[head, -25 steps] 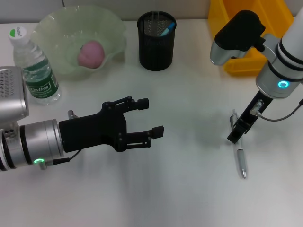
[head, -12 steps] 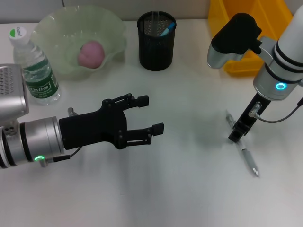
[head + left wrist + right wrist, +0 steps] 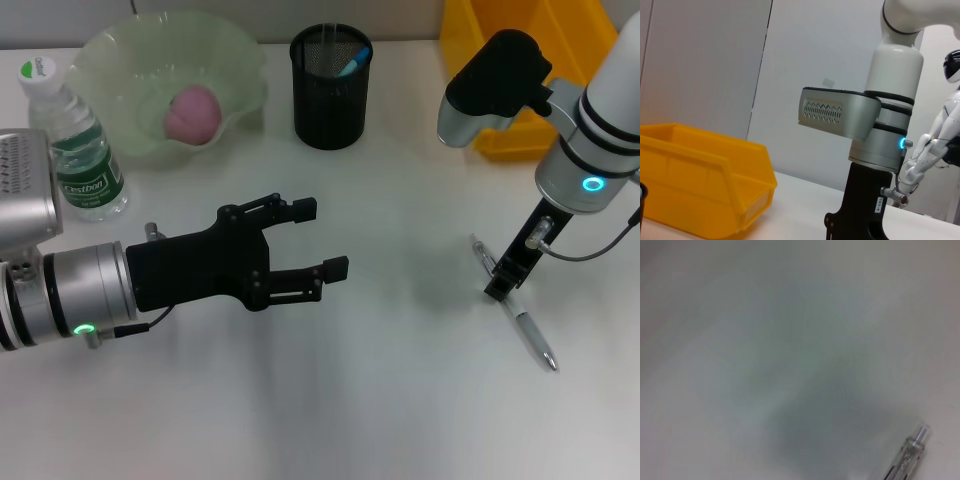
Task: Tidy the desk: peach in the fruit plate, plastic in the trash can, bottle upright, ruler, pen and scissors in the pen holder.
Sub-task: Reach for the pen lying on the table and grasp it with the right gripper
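My right gripper (image 3: 499,285) sits low over the pen (image 3: 516,315), grip unreadable — I must centre on the barrel; my left gripper (image 3: 310,240) idles, fingers spread.

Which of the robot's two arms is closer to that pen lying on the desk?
Right. The right tool is down at the pen; the left tool hovers open far across the desk.

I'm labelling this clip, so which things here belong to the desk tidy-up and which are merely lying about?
Part of the job:
pen on the desk under the right gripper
pen holder
peach in the fruit plate
bottle, upright

Lying about:
yellow bin
left gripper, open, hovering
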Controlling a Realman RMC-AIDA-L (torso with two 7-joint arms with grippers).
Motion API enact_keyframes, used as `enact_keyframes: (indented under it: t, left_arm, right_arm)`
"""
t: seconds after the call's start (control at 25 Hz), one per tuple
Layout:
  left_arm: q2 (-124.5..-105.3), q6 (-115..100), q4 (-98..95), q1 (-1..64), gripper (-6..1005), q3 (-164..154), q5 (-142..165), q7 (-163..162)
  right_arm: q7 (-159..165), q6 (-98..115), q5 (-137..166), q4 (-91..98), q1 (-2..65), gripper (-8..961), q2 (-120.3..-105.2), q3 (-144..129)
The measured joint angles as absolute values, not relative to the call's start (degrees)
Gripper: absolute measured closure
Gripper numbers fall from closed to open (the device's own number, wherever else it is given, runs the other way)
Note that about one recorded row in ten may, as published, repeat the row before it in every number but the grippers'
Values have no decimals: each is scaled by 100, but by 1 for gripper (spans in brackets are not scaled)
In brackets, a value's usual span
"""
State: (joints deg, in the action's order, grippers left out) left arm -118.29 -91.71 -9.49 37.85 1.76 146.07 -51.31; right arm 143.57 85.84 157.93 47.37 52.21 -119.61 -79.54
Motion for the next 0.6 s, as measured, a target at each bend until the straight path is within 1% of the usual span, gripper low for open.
enact_keyframes:
  t: [0.32, 0.6]
  left_arm:
    - [-11829, -9167, -955, 3812, 137, 176, 14607, -5133]
    - [-11822, -9167, -962, 3827, 137, 176, 14607, -5133]
  right_arm:
    - [14357, 8619, 15793, 4737, 5220, 613, -11961, -7960]
    - [14357, 8622, 15794, 4737, 5220, 679, -11961, -7963]
